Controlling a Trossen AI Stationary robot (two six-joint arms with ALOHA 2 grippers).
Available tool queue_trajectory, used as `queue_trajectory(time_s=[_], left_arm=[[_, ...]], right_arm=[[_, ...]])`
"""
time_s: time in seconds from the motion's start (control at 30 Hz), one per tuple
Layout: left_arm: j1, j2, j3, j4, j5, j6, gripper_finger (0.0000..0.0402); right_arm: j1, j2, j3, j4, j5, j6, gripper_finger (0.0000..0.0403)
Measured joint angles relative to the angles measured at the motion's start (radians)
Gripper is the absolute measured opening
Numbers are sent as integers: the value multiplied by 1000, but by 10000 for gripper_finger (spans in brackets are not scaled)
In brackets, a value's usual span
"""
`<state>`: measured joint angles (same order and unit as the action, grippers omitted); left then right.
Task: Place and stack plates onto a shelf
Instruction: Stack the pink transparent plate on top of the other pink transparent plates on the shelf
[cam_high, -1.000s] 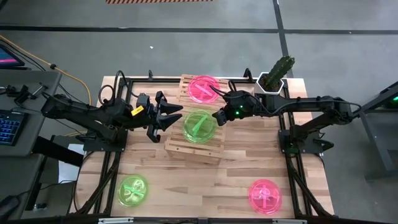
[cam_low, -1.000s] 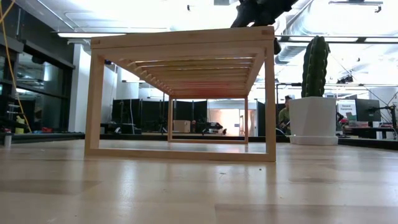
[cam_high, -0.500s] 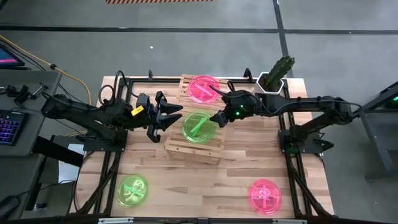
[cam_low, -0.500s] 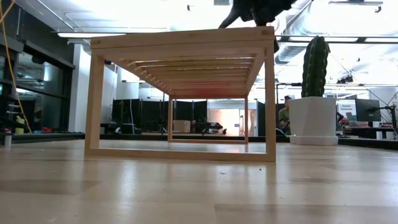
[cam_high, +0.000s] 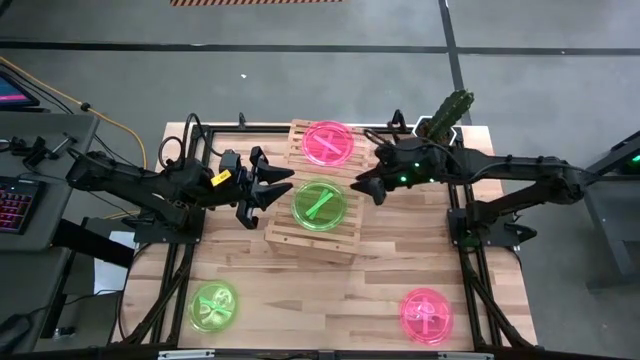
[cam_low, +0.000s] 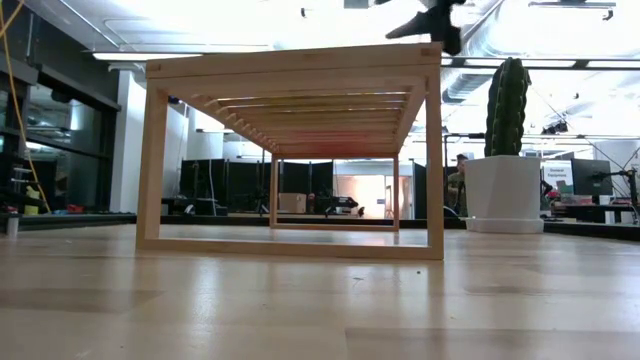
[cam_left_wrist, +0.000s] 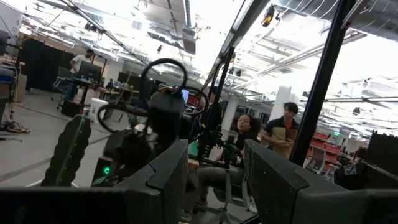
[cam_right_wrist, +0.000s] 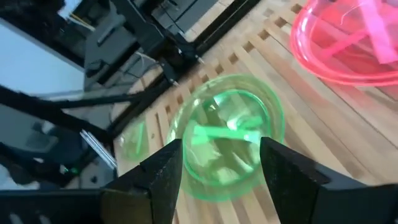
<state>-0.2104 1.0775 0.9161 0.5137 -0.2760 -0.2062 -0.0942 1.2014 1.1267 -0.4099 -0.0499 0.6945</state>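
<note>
The light-wood shelf (cam_high: 308, 232) stands mid-table. A pink plate (cam_high: 327, 142) lies flat on its far end and a green plate (cam_high: 320, 203) lies flat on its near end. My right gripper (cam_high: 366, 190) hovers open just right of the green plate, touching nothing; its wrist view looks down on that plate (cam_right_wrist: 227, 140) between the spread fingers. My left gripper (cam_high: 280, 192) waits open at the shelf's left side, raised. On the tabletop rest a green plate (cam_high: 213, 306) near left and a pink plate (cam_high: 426, 314) near right.
A white pot with a cactus (cam_high: 447, 118) stands at the far right corner, close behind my right arm. In the low view the shelf (cam_low: 290, 150) stands on thin legs with open room under it. People (cam_left_wrist: 273, 130) sit in the room beyond the table.
My right gripper has opened and let go of the green plate's right rim, then drawn back toward the table's right edge and risen a little. The green plate stays flat on the shelf's near end.
</note>
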Motion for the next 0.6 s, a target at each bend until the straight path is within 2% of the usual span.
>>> queue_trajectory(time_s=[0.17,0.3,0.43,0.6], left_arm=[[0,0,0,-5,0,0,145],[0,0,0,-15,0,0,145],[0,0,0,-29,0,0,145],[0,0,0,-50,-23,0,145]], right_arm=[[58,-87,-17,-107,51,-45,197],[147,-174,-106,-117,105,-20,197],[242,-270,-244,-20,186,61,197],[327,-354,-399,234,256,110,197]])
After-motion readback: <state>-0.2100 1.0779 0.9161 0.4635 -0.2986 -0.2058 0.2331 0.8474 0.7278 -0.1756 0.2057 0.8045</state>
